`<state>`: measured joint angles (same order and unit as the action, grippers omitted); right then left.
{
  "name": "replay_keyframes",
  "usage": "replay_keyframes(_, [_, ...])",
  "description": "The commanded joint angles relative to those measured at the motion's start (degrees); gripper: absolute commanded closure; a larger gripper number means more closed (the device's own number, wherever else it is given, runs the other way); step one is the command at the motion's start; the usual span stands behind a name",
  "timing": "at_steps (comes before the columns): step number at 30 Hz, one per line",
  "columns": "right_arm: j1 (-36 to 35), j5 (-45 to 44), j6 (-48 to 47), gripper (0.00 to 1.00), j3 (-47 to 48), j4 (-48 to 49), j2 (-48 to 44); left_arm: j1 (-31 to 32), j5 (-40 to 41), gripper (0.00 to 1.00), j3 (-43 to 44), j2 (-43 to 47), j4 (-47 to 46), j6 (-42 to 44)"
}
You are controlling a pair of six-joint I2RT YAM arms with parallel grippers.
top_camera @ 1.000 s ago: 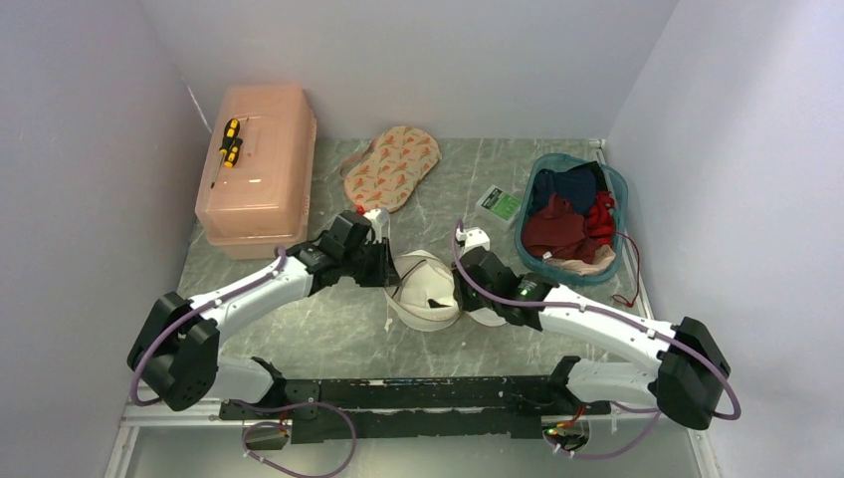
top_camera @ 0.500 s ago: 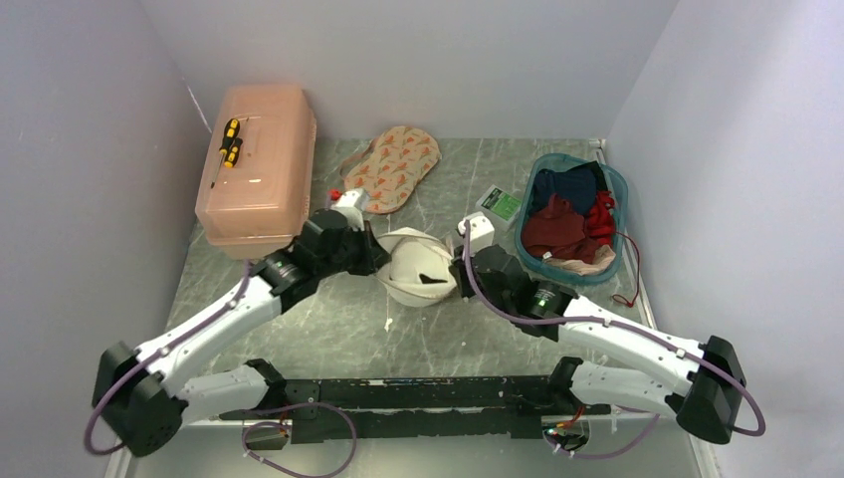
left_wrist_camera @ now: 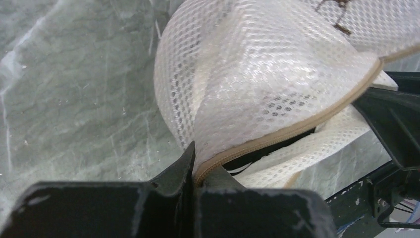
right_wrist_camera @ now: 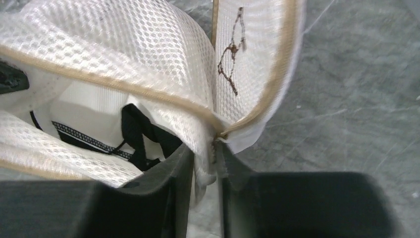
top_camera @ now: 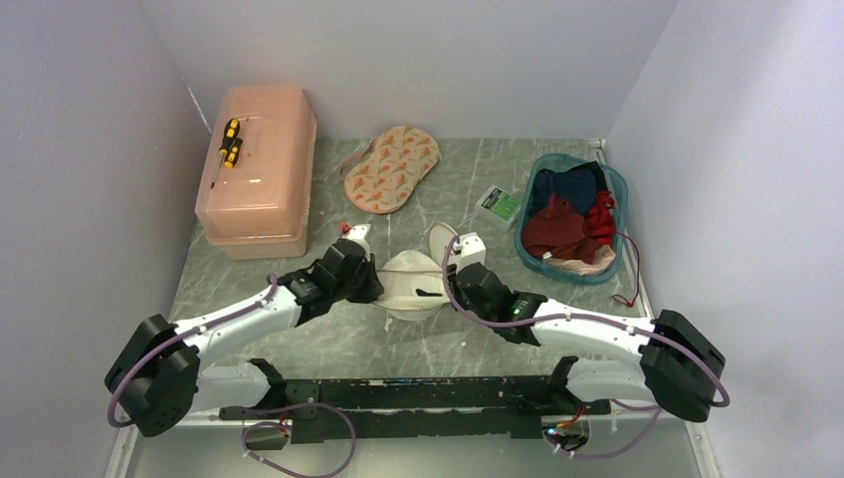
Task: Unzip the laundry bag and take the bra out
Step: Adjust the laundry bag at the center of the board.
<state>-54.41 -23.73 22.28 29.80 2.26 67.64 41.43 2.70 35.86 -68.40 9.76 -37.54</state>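
The white mesh laundry bag [top_camera: 411,282] lies on the table between my two grippers, its zip partly open. Its round lid [top_camera: 441,240] with the black bra icon [right_wrist_camera: 230,62] stands up at the right. My left gripper [top_camera: 377,284] is shut on the bag's cream rim [left_wrist_camera: 277,134] at its left side. My right gripper [top_camera: 454,283] is slightly open around the mesh and rim [right_wrist_camera: 216,136] where lid and body meet. The bra [right_wrist_camera: 141,131] shows as dark fabric with a thin strap inside the bag, mostly hidden. A dark gap under the rim [left_wrist_camera: 257,156] also shows it.
A peach plastic box [top_camera: 257,169] with a yellow screwdriver [top_camera: 230,140] on top stands at the back left. A beige patterned two-cup piece [top_camera: 391,167] lies at the back centre. A teal basket [top_camera: 574,214] of clothes stands at the right, a green-and-white packet [top_camera: 500,205] beside it.
Both grippers have moved only a little with the bag in them. The bag's lid has swung up and now stands open at the right.
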Motion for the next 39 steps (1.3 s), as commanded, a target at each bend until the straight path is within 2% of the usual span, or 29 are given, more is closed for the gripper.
replay_keyframes(1, [-0.24,-1.06,2.37,0.58,0.39,-1.48,-3.64,1.31,2.23,0.97,2.69,-0.8,-2.53,-0.64])
replay_keyframes(3, [-0.72,-1.74,3.48,0.43,0.03,-4.5,-7.22,1.74,2.67,0.97,3.7,-1.76,-1.2,-0.55])
replay_keyframes(4, [-1.14,-2.55,3.56,0.41,-0.12,-5.55,-9.47,1.99,2.83,0.97,4.22,-2.15,-0.59,-0.6])
replay_keyframes(8, [-3.53,-1.8,-0.07,0.41,0.67,-6.76,-17.48,2.33,3.26,0.97,7.48,-3.92,2.94,-1.83])
replay_keyframes(11, [-3.73,7.74,-2.69,0.46,2.08,-3.54,-19.26,2.32,3.71,0.97,10.74,-6.09,5.29,-2.86])
replay_keyframes(14, [-3.75,16.41,-3.05,0.46,5.88,-2.92,-13.29,2.31,3.85,0.97,13.37,-8.52,6.89,-3.76])
replay_keyframes(17, [-2.82,17.55,-0.35,0.47,6.47,0.67,-7.4,2.34,3.65,0.97,14.06,-10.38,7.04,-4.73])
replay_keyframes(23, [6.77,22.33,8.61,0.47,1.34,12.16,-0.72,2.36,3.82,0.97,13.2,-12.02,6.12,-5.37])
replay_keyframes(26, [9.48,26.23,9.56,0.46,1.57,16.21,3.97,2.33,3.95,0.97,13.1,-12.74,6.1,-5.23])
replay_keyframes(31, [10.86,26.69,8.93,0.42,4.34,17.28,11.73,2.33,3.5,0.97,13.34,-14.35,5.89,-5.77])
replay_keyframes(35, [10.86,23.96,7.8,0.35,6.66,14.69,14.85,2.33,3.21,0.97,13.53,-15.55,6.01,-6.37])
replay_keyframes(39, [10.82,21.83,6.96,0.33,6.24,12.27,15.11,2.32,3.0,0.97,13.24,-16.57,5.93,-6.91])
